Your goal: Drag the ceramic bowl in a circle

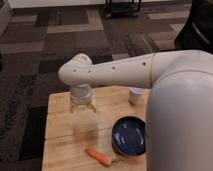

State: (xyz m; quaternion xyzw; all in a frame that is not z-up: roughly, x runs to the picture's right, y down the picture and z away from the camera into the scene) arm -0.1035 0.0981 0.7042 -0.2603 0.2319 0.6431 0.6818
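Note:
The ceramic bowl (129,136) is round, shallow and dark navy blue. It sits on the wooden table (60,130) at the front right, partly behind my white arm. My gripper (83,107) hangs from the wrist over the back left part of the table, pointing down. It is to the left of the bowl and farther back, apart from it and holding nothing that I can see.
An orange carrot (98,156) lies at the front, just left of the bowl. A small white cup (136,95) stands at the back right. My large white arm (180,115) covers the table's right side. Dark patterned carpet (45,55) surrounds the table.

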